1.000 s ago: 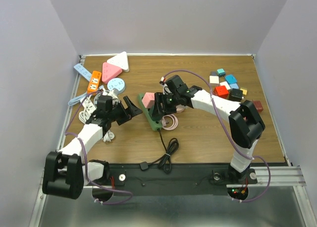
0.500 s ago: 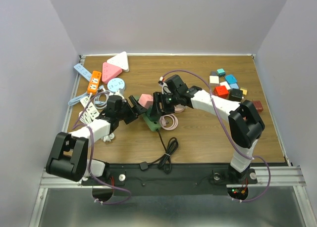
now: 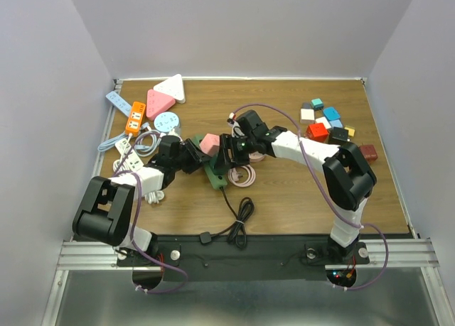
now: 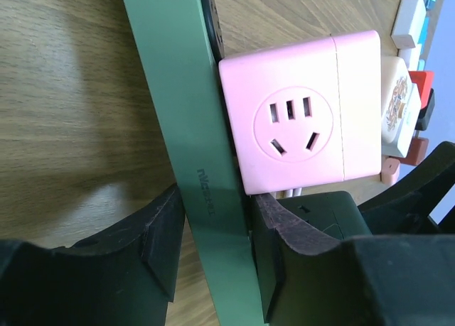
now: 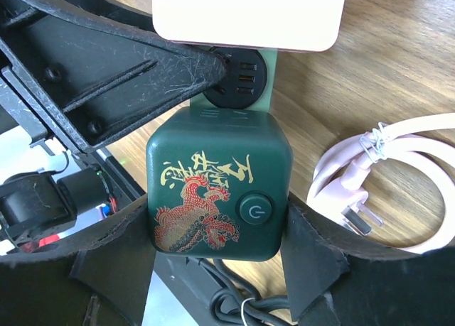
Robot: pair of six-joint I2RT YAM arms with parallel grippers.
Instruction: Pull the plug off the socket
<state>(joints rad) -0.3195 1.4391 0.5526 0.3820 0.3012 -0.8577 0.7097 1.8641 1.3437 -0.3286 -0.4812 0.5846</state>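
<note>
Socket strip (image 4: 192,127) diagonal, cord (image 3: 233,202) nearward, pink plug (image 4: 291,113) seated; left end effector (image 4: 217,230) clenches the strip, right end effector (image 5: 220,237) the dark green cube.

The green strip (image 4: 192,127) is a flat sage green with small darker lettering. The pink cube (image 4: 298,113) is pale pink with dark slots. The dark cube (image 5: 217,191) is deep green, with a gold and red dragon, gold characters and a pale power symbol. The left gripper (image 4: 213,258) and right gripper (image 5: 217,258) are black. The cable (image 5: 384,166) is pale pink with a white tie. The table (image 3: 284,191) is brown wood grain. The blocks (image 3: 318,131) are red, blue, teal, yellow, white and black.
</note>
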